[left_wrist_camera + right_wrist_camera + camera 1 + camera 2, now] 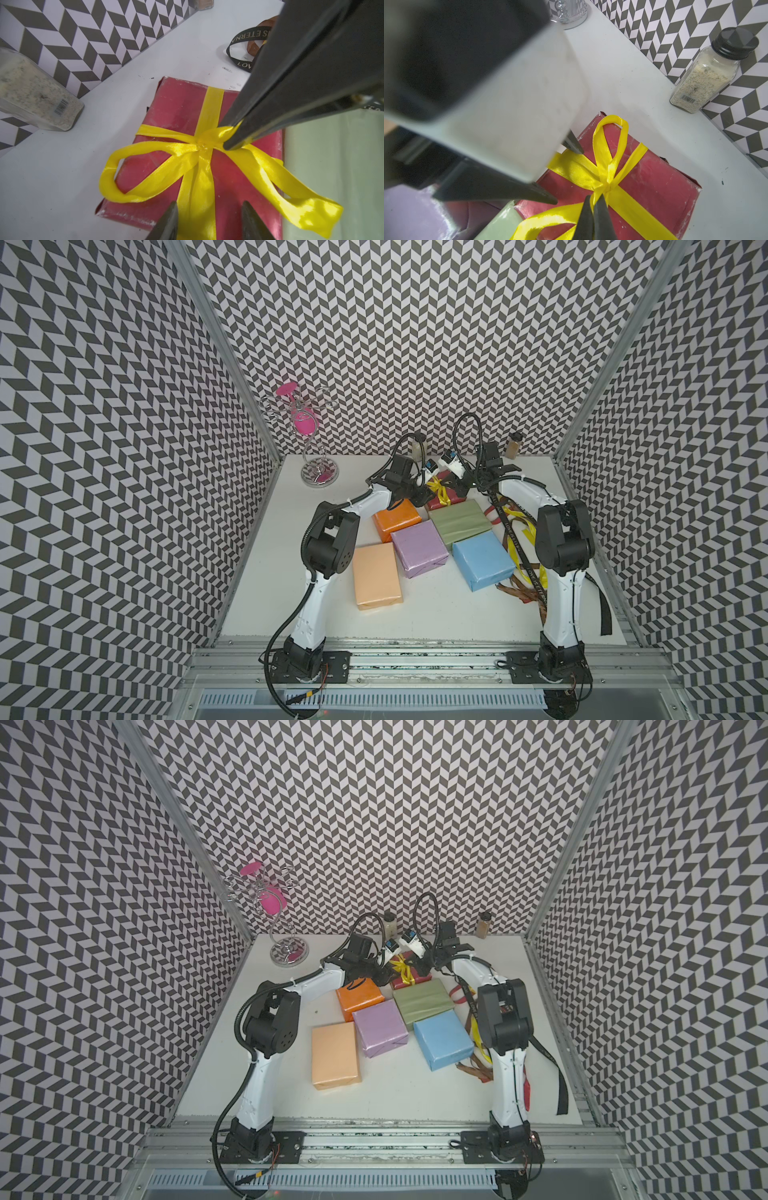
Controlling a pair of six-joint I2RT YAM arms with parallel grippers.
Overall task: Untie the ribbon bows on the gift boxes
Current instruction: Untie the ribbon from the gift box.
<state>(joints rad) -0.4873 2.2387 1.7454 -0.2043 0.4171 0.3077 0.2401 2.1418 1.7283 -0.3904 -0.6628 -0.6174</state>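
dark red box (455, 501): at the far side of the bench (419, 616), touching or just behind the sage green box (459, 520)
yellow bow (199, 145): tied on the lid of the dark red box, knot near the middle; one loop lying toward the pale spice jar (704, 83), another length draped over onto the sage green box
right gripper (593, 199): jaws pressed together on a yellow strand right beside the knot
left gripper (207, 220): jaws apart, one finger on each side of the flat band that crosses the lid; contact with the paper not clear
other boxes: orange box (397, 520), lilac box (419, 547), light blue box (482, 558), peach box (376, 574), clustered nearer the arm bases, plain paper tops showing
loose ribbons (521, 572): yellow, brown and red lengths heaped on the bench beside the right arm, with the black lettered ribbon (513, 539) running through them
brown spice jar (513, 445): upright at the back wall, apart from the boxes
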